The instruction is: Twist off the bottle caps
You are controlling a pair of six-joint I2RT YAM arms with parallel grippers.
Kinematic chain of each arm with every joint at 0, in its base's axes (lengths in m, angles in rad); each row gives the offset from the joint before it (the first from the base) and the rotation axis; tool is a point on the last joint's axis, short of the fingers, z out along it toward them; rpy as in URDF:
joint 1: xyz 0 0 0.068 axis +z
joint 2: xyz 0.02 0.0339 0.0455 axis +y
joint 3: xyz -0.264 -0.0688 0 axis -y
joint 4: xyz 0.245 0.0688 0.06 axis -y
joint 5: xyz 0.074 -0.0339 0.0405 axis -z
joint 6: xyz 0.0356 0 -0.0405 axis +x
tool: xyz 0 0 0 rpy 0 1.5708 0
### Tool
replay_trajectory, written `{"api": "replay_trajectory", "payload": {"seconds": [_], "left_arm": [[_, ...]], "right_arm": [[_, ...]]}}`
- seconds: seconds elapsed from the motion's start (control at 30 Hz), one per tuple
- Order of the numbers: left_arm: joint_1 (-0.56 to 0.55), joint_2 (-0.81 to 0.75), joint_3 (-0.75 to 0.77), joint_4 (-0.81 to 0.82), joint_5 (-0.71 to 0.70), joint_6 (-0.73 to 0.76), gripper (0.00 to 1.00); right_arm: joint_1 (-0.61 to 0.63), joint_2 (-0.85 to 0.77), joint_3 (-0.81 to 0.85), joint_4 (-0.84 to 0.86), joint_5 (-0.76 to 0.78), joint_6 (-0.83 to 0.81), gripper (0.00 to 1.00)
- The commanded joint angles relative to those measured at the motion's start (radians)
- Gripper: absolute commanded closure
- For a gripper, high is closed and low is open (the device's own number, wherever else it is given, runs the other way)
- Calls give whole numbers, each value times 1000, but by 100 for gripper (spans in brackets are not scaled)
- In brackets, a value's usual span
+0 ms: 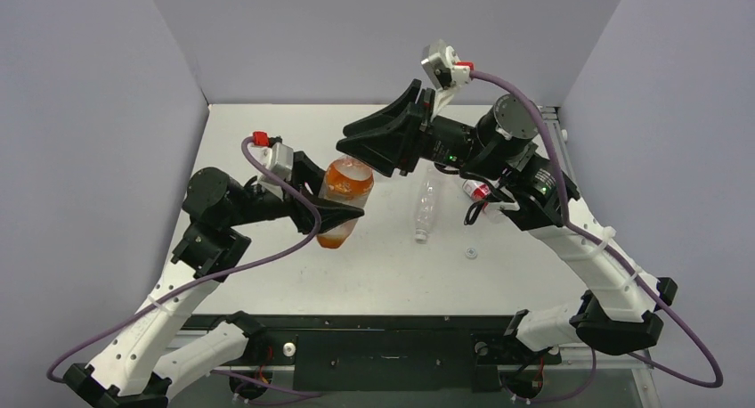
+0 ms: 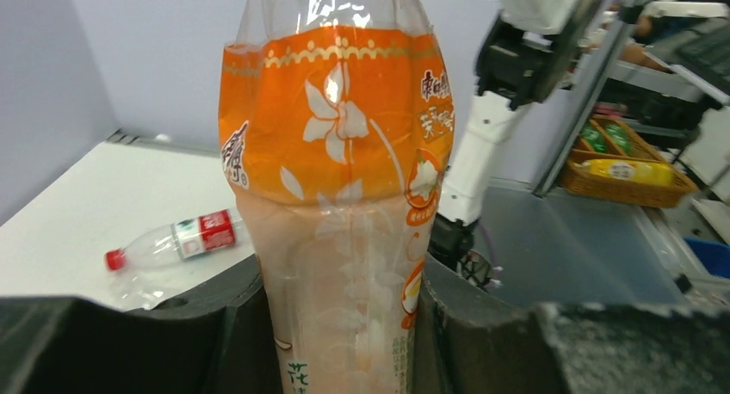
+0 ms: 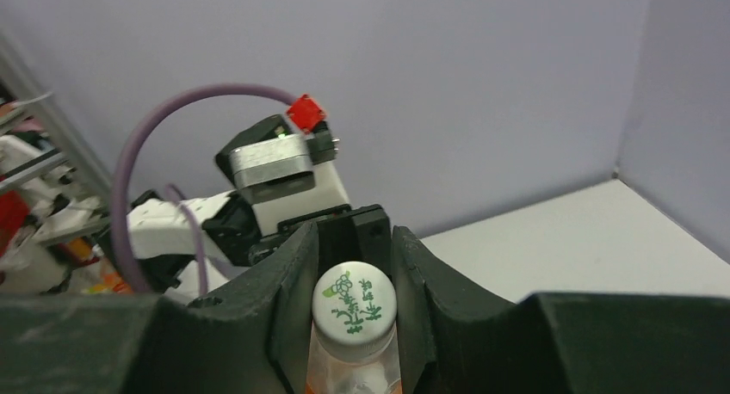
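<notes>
My left gripper (image 1: 334,214) is shut on the lower body of the orange bottle (image 1: 345,194) and holds it upright above the table. In the left wrist view the bottle (image 2: 340,179) fills the gap between both fingers (image 2: 482,325). My right gripper (image 1: 367,157) sits over the bottle's top. In the right wrist view its jaws stand shut on the whitish cap with green print (image 3: 353,299). A clear bottle with a red label (image 2: 176,239) lies on the table with its red cap (image 2: 113,259) on. A small whitish cap (image 1: 470,253) lies loose on the table.
A clear unlabelled bottle (image 1: 426,208) lies mid-table, right of the orange one. The red-label bottle (image 1: 476,190) lies partly under my right arm. Grey walls close in the back and sides. A basket of bottles (image 2: 624,166) stands beyond the table's front.
</notes>
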Motion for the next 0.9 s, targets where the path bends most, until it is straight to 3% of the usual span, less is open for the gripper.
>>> {"api": "replay_trajectory", "payload": {"seconds": [0.0,0.23,0.27,0.3,0.37,0.43,0.67,0.87], "left_arm": [[-12,-1,73,82,203,-104,94],[-12,11,77,75,206,-86,94],[-12,12,75,72,204,-81,94],[-12,13,74,64,195,-63,94],[-12,12,67,44,161,-12,93],[-12,10,59,11,109,67,93],[-13,-9,15,-42,-140,320,92],[-13,2,13,-57,-260,397,91]], "right_arm": [[-8,-33,-37,224,-351,63,100],[-17,-80,-78,130,-264,-47,100],[-18,-89,-76,112,-201,-58,91],[-19,-102,-76,83,-150,-72,63],[-16,-116,-74,56,-1,-77,31],[-3,-120,-59,30,144,-75,24],[161,10,190,-234,644,-125,20],[198,110,278,-334,729,-87,18]]}}
